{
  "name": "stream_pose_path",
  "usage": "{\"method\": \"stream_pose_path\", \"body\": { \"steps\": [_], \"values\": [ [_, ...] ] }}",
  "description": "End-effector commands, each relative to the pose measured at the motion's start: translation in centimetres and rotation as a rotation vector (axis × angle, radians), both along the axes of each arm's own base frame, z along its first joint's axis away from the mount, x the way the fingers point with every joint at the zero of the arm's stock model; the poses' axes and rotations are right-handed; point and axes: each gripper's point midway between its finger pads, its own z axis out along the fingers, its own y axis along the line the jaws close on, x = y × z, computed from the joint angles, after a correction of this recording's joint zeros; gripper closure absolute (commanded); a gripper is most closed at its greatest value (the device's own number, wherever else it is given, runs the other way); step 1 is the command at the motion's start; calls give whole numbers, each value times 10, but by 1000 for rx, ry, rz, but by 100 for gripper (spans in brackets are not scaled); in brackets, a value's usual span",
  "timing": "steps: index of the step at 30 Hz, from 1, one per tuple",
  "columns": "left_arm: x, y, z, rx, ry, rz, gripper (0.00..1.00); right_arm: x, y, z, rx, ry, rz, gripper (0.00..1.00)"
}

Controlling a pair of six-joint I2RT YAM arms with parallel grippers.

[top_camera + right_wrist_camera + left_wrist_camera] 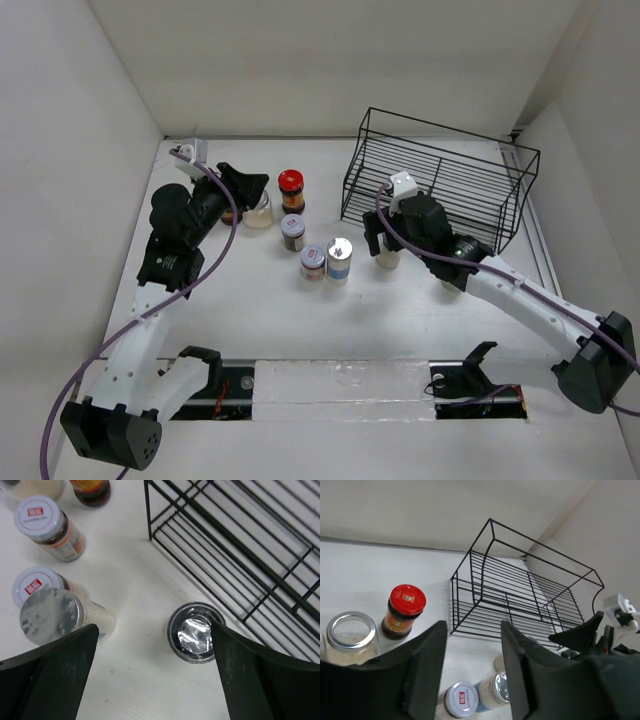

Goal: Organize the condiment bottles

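White table (330, 330): white-capped jar (50, 527) w/ red logo, txt unreadable.

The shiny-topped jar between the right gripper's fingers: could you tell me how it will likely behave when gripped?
The shiny-topped jar stands upright and looks squat, so an off-centre nudge from the right gripper would probably slide it rather than tip it. Its body seems smooth and rigid, so it is likely stiff but somewhat slippery when gripped.

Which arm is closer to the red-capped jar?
Left. The left arm reaches close beside the red-capped jar; the right arm is farther, jaws straddling a silver-lidded jar by the rack.
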Motion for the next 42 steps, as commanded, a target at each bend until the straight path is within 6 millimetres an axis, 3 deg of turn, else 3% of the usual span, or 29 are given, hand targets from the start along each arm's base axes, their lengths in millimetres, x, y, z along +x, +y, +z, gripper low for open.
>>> {"method": "stream_pose_path", "body": {
  "steps": [1, 8, 12, 17, 22, 26, 27, 29, 31, 34, 36, 38, 39, 40, 42],
  "values": [
    [0, -1, 9, -7, -37, -5, 55, 0, -5, -15, -22, 51, -63, 0],
    [5, -4, 1, -2, -14, -16, 48, 2, -40, -42, -45, 128, -250, 0],
    [6, -6, -4, -6, 10, -27, 48, 8, -31, -46, 19, 136, -185, 0],
    [5, -5, -1, -8, -1, -16, 48, 22, -38, -61, -6, 161, -227, 0],
    [3, -8, 3, -10, -14, -37, 48, 34, -33, -51, 24, 103, -229, 4],
    [4, -10, -5, -15, 8, -51, 48, 43, -31, -47, 24, 76, -241, 20],
    [2, -10, 1, -19, -13, -51, 48, 45, -34, -51, 3, 75, -251, 25],
    [2, -10, 1, -19, -13, -51, 48, 47, -35, -47, 5, 65, -259, 41],
    [4, -10, -2, -17, -4, -51, 48, 47, -33, -43, 3, 59, -259, 44],
    [1, -11, 1, -19, -13, -61, 48, 47, -21, 1, 26, -18, -236, 46],
    [4, -12, -3, -16, 1, -61, 48, 50, -21, 69, 86, -153, -236, 46],
    [6, -14, -8, -21, 19, -71, 48, 54, -27, 123, 151, -266, -234, 48],
    [6, -14, -8, -21, 19, -71, 48, 57, -26, 174, 205, -390, -198, 48],
    [5, -16, -5, -23, 9, -80, 48, 59, -21, 195, 234, -425, -150, 48],
    [5, -16, -5, -23, 9, -81, 48, 73, -31, 226, 255, -484, -150, 48]
  ]
}}
